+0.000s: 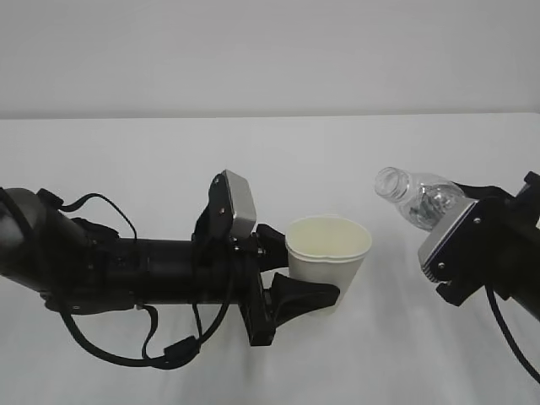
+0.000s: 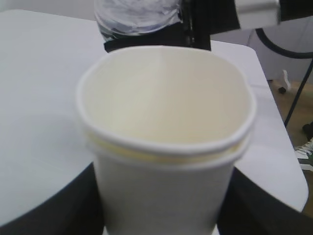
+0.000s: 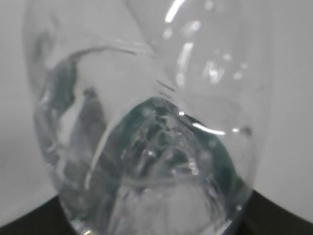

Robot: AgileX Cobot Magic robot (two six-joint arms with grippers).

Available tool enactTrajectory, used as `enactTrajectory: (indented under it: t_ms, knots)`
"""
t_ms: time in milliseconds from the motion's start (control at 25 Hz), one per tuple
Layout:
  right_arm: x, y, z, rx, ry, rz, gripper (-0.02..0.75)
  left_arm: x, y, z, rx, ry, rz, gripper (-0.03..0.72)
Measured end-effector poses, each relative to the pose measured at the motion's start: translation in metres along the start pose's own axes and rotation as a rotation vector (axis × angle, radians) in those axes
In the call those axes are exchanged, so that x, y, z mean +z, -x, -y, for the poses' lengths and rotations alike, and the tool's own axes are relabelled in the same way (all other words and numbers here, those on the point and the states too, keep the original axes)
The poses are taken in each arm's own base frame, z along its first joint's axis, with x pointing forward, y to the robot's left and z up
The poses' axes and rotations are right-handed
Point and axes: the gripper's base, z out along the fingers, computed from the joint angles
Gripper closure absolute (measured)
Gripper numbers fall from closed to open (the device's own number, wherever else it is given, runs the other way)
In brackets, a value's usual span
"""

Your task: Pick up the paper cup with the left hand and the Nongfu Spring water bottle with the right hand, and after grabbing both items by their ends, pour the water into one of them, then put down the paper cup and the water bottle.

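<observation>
Two arms meet over the white table (image 1: 126, 160) in our exterior view: our left gripper (image 1: 308, 274) pinches the paper cup (image 1: 329, 253) upright, our right gripper (image 1: 451, 240) clamps the Nongfu Spring water bottle (image 1: 418, 196), mouth tilted cupward, apart. Left wrist: dark fingers (image 2: 254, 205) flank the cup (image 2: 166, 147). Right wrist: the bottle (image 3: 146, 147) fills our view.

The paper cup (image 1: 328, 257) is matt white paper with a rolled rim and a smooth cream lining. The water bottle (image 1: 418, 197) is clear, glossy plastic that catches bright highlights. Both hands, left (image 1: 297, 278) and right (image 1: 460, 240), look like matt black plastic with dull grey plates. The tabletop (image 1: 126, 160) is smooth, matt white.
</observation>
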Motion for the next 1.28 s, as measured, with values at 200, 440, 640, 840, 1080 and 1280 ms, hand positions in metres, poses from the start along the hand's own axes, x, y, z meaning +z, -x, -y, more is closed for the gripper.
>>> enactTrajectory:
  t_ms: [200, 440, 640, 840, 1080, 1280]
  knots:
    - [0.002, 0.0, 0.002, -0.002, -0.011, -0.005, 0.353, 0.002, -0.001, 0.002, -0.002, 0.005, -0.018, 0.256]
    - [-0.001, 0.007, 0.006, 0.004, -0.034, 0.012, 0.353, 0.005, 0.0, -0.003, -0.003, 0.027, -0.018, 0.257]
    - [-0.004, 0.014, 0.01, 0.007, -0.051, 0.034, 0.353, 0.006, 0.0, -0.005, 0.002, 0.031, -0.021, 0.257]
    - [-0.007, 0.015, 0.004, 0.012, -0.03, 0.022, 0.354, 0.006, 0.0, -0.005, 0.002, 0.032, -0.022, 0.257]
    - [-0.01, 0.013, 0.002, 0.031, -0.031, -0.014, 0.354, 0.006, 0.0, -0.004, 0.001, 0.028, -0.026, 0.258]
    - [-0.012, 0.008, 0.007, 0.072, -0.077, -0.074, 0.354, 0.006, -0.001, -0.004, -0.002, 0.024, -0.031, 0.258]
